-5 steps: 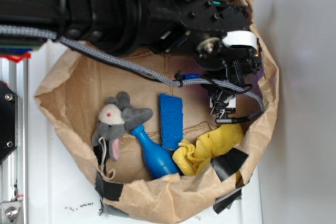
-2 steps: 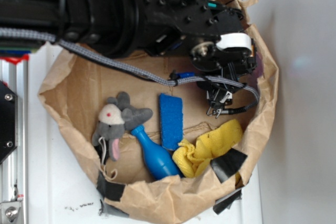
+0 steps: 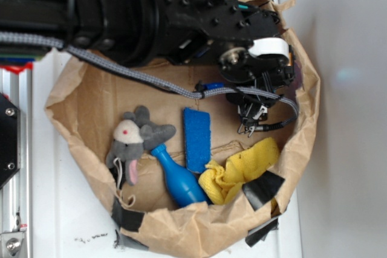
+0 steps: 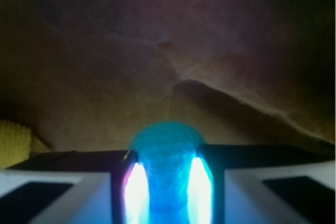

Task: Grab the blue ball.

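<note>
In the wrist view the teal-blue ball point(image 4: 167, 139) sits squeezed between my two fingers, its rounded top poking out past the tips. My gripper point(image 4: 167, 163) is shut on it, above the brown paper floor. In the exterior view my gripper point(image 3: 251, 119) hangs inside the right side of the paper bag, above the yellow cloth. The ball is hidden there by the gripper and wrist.
The crumpled brown paper bag point(image 3: 78, 83) rings everything with raised walls. Inside lie a grey mouse plush point(image 3: 130, 137), a blue bowling-pin toy point(image 3: 178, 179), a flat blue sponge point(image 3: 197, 139) and a yellow cloth point(image 3: 239, 170). Black tape point(image 3: 263, 188) patches the right rim.
My gripper has shifted slightly up and to the left in the exterior view, away from the yellow cloth. The bag's rim has shifted a little. The toys have not moved.
</note>
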`<state>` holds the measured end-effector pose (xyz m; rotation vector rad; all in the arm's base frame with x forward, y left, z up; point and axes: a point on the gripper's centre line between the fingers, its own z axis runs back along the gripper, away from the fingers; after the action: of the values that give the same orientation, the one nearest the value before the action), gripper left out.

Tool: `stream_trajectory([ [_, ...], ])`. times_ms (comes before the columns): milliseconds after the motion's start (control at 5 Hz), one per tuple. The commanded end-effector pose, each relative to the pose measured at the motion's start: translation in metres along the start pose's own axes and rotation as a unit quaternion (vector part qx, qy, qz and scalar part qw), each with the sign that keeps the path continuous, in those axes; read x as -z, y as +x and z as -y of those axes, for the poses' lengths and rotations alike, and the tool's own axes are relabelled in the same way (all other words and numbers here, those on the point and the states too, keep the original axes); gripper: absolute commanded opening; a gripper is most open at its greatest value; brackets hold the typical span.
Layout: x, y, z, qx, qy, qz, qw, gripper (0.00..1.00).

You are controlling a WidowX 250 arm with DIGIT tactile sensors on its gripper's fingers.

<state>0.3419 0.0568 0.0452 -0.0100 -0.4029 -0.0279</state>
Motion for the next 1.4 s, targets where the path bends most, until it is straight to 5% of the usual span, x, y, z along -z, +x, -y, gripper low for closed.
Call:
stream_trajectory([
  [0,-0.056,0.017,0.022,-0.008,-0.042,0.022,0.999,0.0],
  [400,-0.128,0.011,0.032,-0.016,-0.118,-0.047,0.992,0.0],
  [600,-0.149,0.01,0.037,-0.003,-0.133,-0.048,0.99,0.0],
  [1000,-0.167,0.007,0.048,-0.011,-0.083,-0.125,0.989,0.0],
  [1200,-0.162,0.006,0.039,-0.023,-0.01,-0.134,0.991,0.0],
])
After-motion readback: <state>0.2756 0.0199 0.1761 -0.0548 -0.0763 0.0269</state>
